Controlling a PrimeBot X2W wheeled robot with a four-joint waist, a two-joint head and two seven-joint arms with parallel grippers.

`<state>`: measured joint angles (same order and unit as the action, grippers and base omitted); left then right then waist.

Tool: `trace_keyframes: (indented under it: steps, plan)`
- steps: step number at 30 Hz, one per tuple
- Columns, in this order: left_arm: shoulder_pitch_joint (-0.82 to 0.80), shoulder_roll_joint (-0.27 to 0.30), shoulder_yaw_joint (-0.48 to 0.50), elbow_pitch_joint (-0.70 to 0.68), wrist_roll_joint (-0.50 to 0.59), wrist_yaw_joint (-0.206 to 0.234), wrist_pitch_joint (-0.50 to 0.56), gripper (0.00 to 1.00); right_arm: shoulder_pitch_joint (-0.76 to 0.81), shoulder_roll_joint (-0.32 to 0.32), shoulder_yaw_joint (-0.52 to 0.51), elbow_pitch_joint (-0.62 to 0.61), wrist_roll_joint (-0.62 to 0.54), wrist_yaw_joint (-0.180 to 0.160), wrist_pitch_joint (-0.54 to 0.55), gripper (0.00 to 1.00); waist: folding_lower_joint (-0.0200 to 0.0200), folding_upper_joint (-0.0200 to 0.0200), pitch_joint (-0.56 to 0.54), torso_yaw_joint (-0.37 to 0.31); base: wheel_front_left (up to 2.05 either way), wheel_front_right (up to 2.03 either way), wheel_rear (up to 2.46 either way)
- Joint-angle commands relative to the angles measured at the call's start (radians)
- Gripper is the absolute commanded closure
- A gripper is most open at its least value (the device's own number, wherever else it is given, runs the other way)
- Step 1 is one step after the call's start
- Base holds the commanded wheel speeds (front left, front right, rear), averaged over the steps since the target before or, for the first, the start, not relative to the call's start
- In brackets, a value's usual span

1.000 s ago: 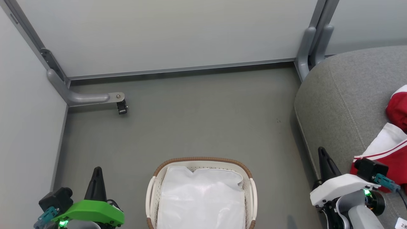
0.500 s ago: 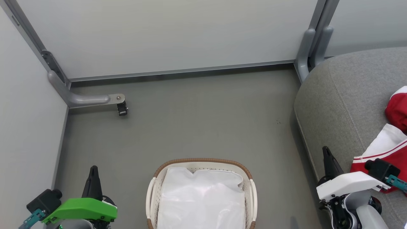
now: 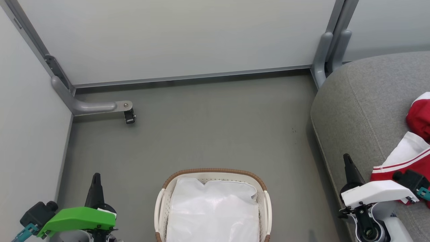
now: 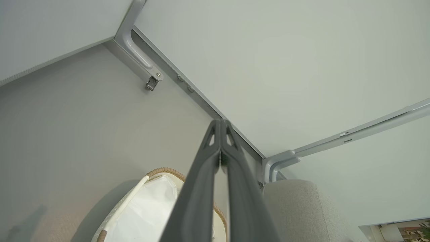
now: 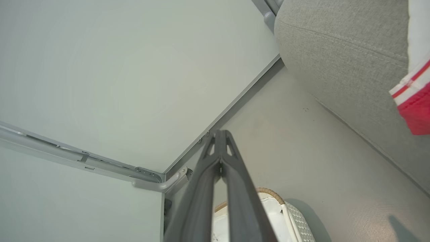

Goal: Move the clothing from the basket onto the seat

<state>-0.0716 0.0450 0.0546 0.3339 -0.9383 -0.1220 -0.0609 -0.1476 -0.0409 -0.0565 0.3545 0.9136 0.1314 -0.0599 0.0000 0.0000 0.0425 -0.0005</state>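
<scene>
Drawing back, left gripper (image 3: 96, 178) and right gripper (image 3: 347, 158) hang clenched, empty. On the seat (image 3: 362, 101) lies the clothing (image 3: 408, 153); basket (image 3: 215, 170) holds just its liner (image 3: 211, 211). Task looks done.

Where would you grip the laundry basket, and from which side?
Probably the left handle of the laundry basket, from above on the robot's left: it arches clear of the perforated wall, leaving a finger gap, while the liner sheet covers the inside.

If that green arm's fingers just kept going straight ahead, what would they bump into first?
Probably the pale wall, low down where it meets the floor: the left gripper aims its fingers there, with the basket off to its right. Depth is hard to judge.
</scene>
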Motion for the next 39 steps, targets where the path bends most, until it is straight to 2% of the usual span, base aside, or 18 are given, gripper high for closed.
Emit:
trace_keyframes:
  steps: [1,39]
  plan:
    - [-0.025,0.005,0.005,-0.015,-0.034,-0.002,0.008,1.00,0.006,-0.006,-0.006,-0.018,0.035,0.000,0.008,1.00,0.0000,0.0000,-0.001,0.000,0.00,0.00,0.00]
    - [-0.038,0.007,0.038,-0.061,-0.409,-0.008,0.107,1.00,0.029,-0.010,-0.038,-0.074,0.425,-0.001,0.107,1.00,0.0000,0.0000,-0.020,0.000,0.00,0.00,0.00]
